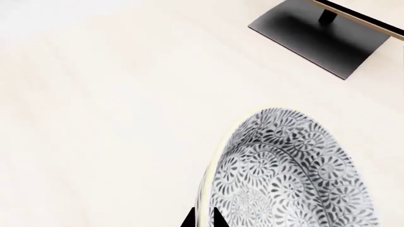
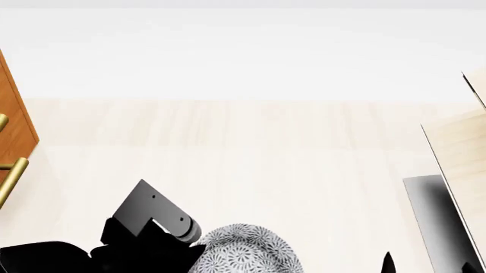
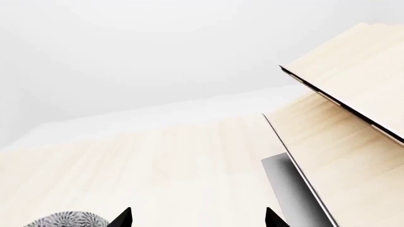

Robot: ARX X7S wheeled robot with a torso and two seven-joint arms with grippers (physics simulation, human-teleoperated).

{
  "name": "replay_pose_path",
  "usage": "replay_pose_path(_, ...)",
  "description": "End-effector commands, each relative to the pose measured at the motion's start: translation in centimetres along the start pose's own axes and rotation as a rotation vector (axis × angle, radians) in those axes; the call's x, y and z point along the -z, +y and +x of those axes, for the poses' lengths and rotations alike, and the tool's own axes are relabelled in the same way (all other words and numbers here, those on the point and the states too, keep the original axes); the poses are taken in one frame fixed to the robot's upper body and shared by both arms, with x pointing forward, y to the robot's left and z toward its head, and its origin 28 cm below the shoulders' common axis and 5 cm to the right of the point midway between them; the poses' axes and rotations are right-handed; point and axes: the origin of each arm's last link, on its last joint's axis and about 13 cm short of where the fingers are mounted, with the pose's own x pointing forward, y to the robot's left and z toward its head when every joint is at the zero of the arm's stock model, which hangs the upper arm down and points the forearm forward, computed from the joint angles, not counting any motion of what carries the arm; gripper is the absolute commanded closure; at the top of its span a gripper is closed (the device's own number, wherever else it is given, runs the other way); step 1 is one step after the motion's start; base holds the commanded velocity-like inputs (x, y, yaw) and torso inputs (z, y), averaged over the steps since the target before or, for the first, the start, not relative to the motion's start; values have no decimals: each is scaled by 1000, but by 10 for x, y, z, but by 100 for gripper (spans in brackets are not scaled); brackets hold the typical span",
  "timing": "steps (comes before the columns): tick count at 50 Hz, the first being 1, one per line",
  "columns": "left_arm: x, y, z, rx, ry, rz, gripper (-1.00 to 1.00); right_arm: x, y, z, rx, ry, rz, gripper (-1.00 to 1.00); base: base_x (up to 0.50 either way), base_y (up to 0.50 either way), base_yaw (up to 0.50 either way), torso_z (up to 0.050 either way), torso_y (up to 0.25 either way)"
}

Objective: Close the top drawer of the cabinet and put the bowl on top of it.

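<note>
The bowl (image 1: 290,175), white with a fine grey floral pattern, fills the lower part of the left wrist view. My left gripper (image 1: 204,220) is shut on its pale rim, one black fingertip inside and one outside. The bowl (image 2: 243,250) shows at the bottom centre of the head view, beside my left arm (image 2: 144,224). The orange-brown cabinet (image 2: 17,119) is a sliver at the left edge, with a brass handle (image 2: 11,179) showing. I cannot tell which is the top drawer, or its state. My right gripper (image 3: 197,220) is open and empty, with the bowl (image 3: 66,220) off to one side.
A pale plywood structure (image 2: 463,153) with a black base (image 2: 436,219) stands at the right of the head view. Its base (image 1: 315,35) also shows in the left wrist view. A pale wooden tabletop (image 2: 243,148) stretches between it and the cabinet.
</note>
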Motion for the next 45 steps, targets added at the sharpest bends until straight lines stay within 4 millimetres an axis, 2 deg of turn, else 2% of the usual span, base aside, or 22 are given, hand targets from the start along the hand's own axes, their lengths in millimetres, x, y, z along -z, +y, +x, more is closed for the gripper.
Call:
replay_pose_path(1,-10,0,-11,-18,-48,24,100,1,-1,-1,0,0,2,-100,0,0,0,0,0)
replay_pose_path(32,-45,10,-44,-162,-204,61,100,2,-2,-3,0,-2,6,-100,0,0,0,0,0)
replay_pose_path(45,-62,10,-65,-185,-259,59,100,-1,-2,-8,2,-15,4,-100,0,0,0,0,0)
